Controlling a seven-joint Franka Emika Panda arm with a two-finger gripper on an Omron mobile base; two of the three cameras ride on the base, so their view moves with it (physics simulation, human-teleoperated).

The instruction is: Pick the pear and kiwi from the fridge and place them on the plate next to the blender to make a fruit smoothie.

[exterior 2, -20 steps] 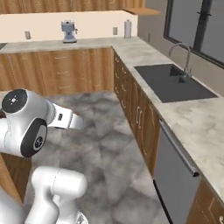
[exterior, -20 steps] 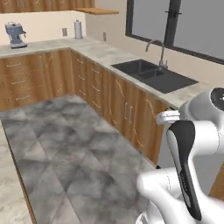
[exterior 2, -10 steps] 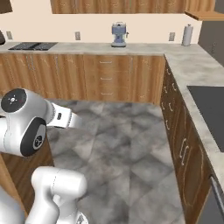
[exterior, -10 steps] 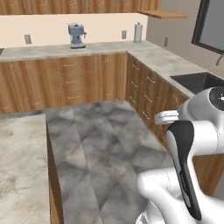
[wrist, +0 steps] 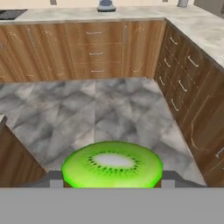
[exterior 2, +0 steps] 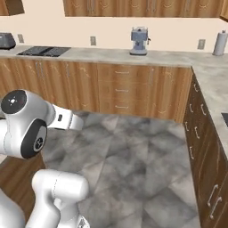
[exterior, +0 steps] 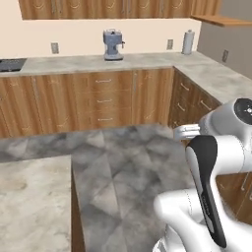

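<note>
Since my base has swung round, the left base view has lost the sink it had a second ago and now faces the long wooden cabinet run with the small blue-grey coffee machine (exterior: 112,44) at 12 o'clock, so I'm mid-carry, hunting for the plate. Right base view: same machine at 12, silver paper-towel roll (exterior 2: 219,43) at 2. Hand view: the cut bright-green kiwi (wrist: 112,165) sits at 6 o'clock, clamped in my gripper (wrist: 112,180).

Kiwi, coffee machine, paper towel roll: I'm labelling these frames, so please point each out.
kiwi (wrist: 112,163), hand view, on its green cut face.
coffee machine (exterior 2: 139,41), right base view, on its body.
paper towel roll (exterior: 187,42), left base view, mid-roll.
</note>
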